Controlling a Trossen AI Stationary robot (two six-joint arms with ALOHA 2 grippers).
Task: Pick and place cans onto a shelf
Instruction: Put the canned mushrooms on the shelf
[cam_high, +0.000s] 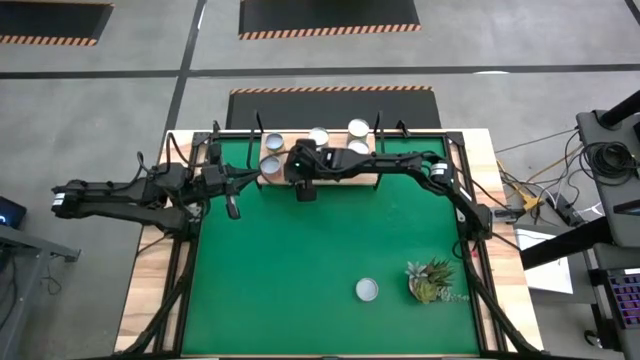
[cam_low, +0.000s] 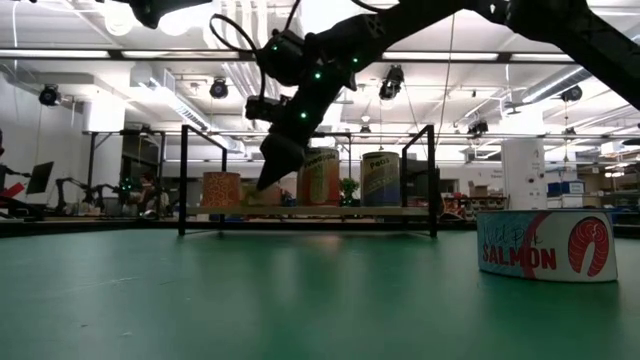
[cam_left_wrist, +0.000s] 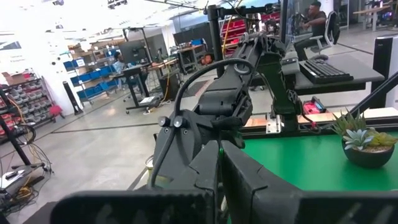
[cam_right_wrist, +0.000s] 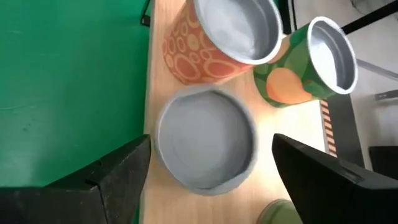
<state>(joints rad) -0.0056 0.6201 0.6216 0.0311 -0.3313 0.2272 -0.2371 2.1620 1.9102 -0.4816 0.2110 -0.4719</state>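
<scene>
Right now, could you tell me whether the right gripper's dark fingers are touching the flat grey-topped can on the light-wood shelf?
Apart. The right wrist view shows the right gripper open, its fingers standing either side of the flat grey-topped can, with bare light-wood shelf visible between can and finger.

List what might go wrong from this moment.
1. The open right gripper straddles a low can on the shelf; lifting off at a slant could drag it off the near edge.
2. The orange-patterned can and green can stand close behind; a finger may bump them.
</scene>
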